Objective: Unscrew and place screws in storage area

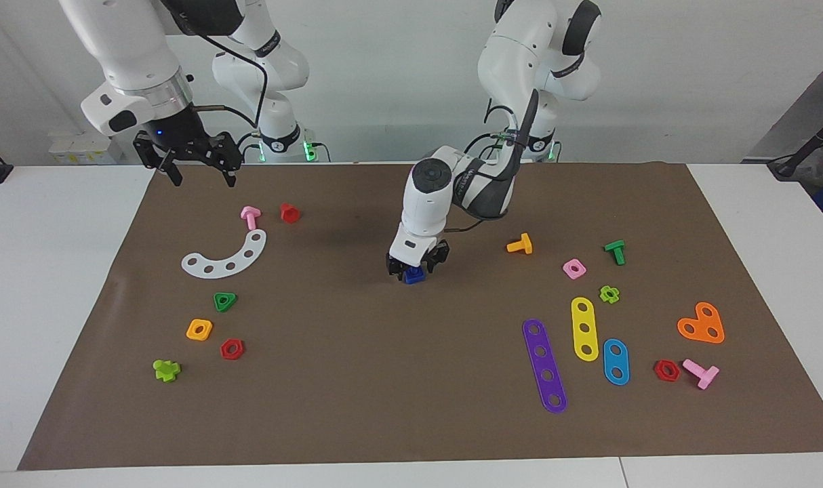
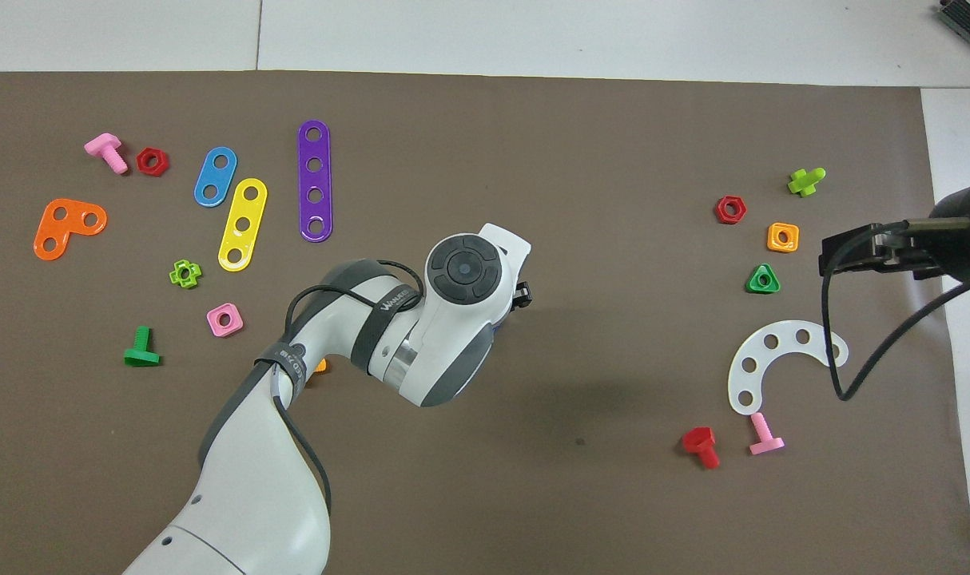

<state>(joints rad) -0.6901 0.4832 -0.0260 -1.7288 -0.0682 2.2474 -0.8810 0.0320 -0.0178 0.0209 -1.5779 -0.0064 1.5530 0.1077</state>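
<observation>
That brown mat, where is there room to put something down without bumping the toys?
The brown mat is bare across its middle strip, between the purple bar and the red nut. Only the left pincer sits there, low on a blue screw. Both ends are crowded with toy parts. The right pincer waits, open, in the air near the pink bolt.

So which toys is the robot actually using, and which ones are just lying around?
In use:
- blue screw, at the mat's middle
- left gripper, down at it
- right gripper, waiting in the air

Just lying around:
- white curved strip
- purple strip
- orange heart plate
- red nut
</observation>
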